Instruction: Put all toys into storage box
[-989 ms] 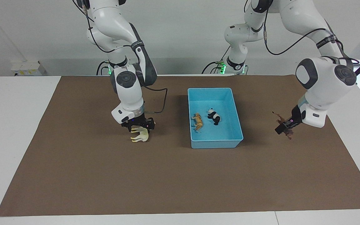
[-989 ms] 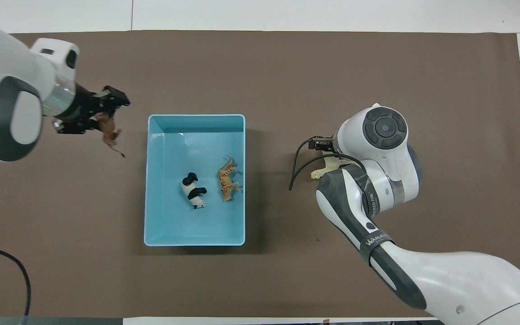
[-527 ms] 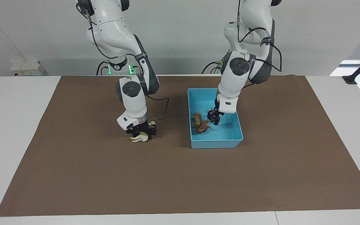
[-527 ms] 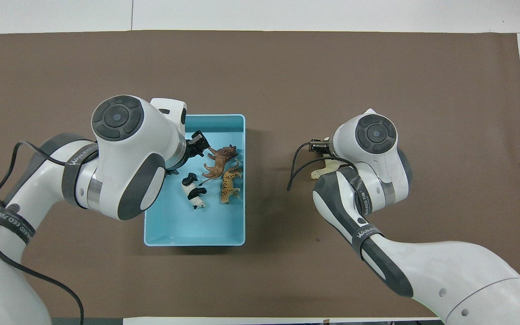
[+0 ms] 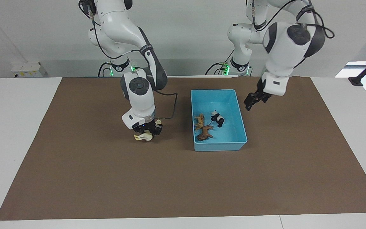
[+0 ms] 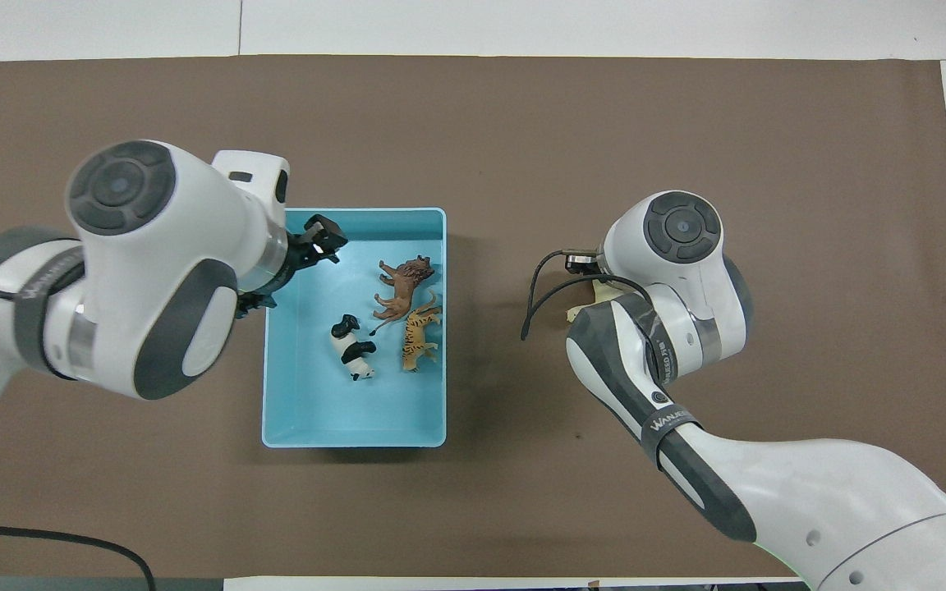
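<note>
The light blue storage box (image 5: pixel 220 146) (image 6: pixel 273 386) stands mid-table. In it lie the orange tiger (image 5: pixel 199 121) (image 6: pixel 415 336), the black-and-white panda (image 5: pixel 218 118) (image 6: pixel 352 349) and the dark brown lion (image 5: pixel 204 133) (image 6: pixel 401 287). My left gripper (image 5: pixel 253 101) (image 6: pixel 321 242) is open and empty, raised over the box's wall at the left arm's end. My right gripper (image 5: pixel 145 131) is shut on the cream-white camel (image 5: pixel 143 137) and holds it low over the mat, beside the box toward the right arm's end. In the overhead view the right wrist hides most of the camel (image 6: pixel 578 312).
A brown mat (image 5: pixel 183 184) covers the table, with white tabletop (image 5: pixel 11 127) around it. A black cable (image 6: pixel 540 287) loops from the right wrist toward the box.
My left gripper carried the lion to the box, let it go there, then rose and drew back toward the left arm's end. My right gripper moved slightly toward the box with the camel.
</note>
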`<act>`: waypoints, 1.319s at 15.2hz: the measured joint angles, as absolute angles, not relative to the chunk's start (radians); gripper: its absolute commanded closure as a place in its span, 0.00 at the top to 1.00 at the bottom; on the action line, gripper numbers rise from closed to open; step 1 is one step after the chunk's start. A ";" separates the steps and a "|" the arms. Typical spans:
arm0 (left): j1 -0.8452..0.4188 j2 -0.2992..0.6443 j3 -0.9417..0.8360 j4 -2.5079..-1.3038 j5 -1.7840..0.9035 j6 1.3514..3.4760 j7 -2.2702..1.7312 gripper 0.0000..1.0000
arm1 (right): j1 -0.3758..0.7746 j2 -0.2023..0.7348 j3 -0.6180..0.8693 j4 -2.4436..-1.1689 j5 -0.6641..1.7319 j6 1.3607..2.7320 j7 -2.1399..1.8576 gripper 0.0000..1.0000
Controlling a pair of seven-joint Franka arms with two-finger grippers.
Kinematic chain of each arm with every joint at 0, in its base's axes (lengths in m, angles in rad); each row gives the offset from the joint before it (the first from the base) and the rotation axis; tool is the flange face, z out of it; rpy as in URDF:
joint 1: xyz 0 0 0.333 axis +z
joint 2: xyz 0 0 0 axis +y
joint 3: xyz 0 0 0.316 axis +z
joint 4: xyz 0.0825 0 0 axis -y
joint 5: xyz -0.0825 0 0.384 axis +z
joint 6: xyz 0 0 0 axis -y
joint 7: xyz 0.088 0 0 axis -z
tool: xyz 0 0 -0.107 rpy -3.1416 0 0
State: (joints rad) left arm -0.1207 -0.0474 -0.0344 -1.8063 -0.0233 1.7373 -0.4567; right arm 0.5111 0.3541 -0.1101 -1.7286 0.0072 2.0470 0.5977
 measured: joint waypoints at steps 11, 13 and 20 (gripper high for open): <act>-0.038 0.024 -0.017 -1.599 0.039 1.476 -0.062 1.00 | 0.886 0.549 -0.092 -1.245 0.067 1.914 1.024 0.00; -0.080 0.023 0.018 -1.599 0.038 1.466 -0.060 1.00 | 0.889 0.600 -0.092 -1.245 0.067 1.954 1.024 0.99; -0.099 0.012 0.033 -1.599 0.038 1.460 -0.060 1.00 | 0.884 0.607 -0.103 -1.236 0.066 1.934 1.103 1.00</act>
